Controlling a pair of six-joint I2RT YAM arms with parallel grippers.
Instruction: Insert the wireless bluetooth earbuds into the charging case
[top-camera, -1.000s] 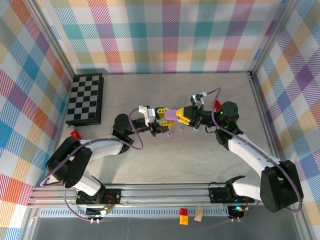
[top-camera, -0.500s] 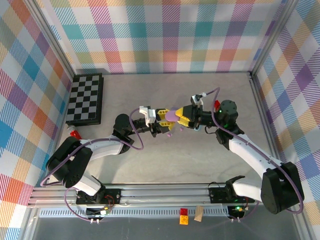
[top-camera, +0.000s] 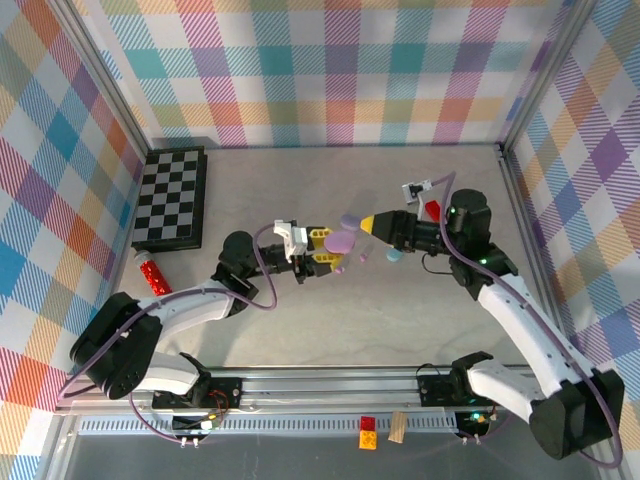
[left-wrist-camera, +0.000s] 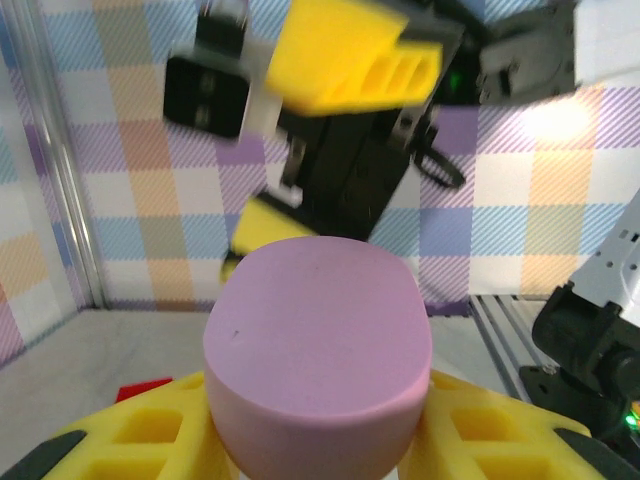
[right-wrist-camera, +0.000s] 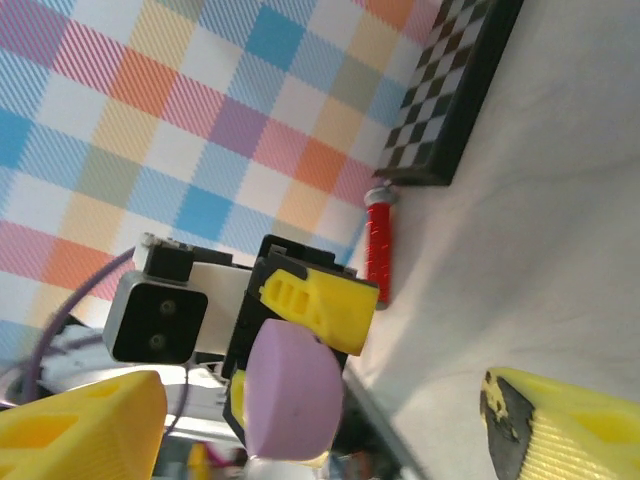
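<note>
Since a second ago my right claw (top-camera: 372, 225) has drawn back rightward, spread and empty, off the lilac charging case (top-camera: 342, 242) my left claw (top-camera: 328, 248) pinches, so I should dip gently for a pink earbud (top-camera: 393, 255) on the bench (top-camera: 300, 330) below.

We are seeing a chessboard (top-camera: 172, 197) lying on a pale grey tabletop (top-camera: 300, 330); pastel plaid walls (top-camera: 330, 70) are rising just beside and behind it, with aluminium rails (top-camera: 330, 385) running well apart.
</note>
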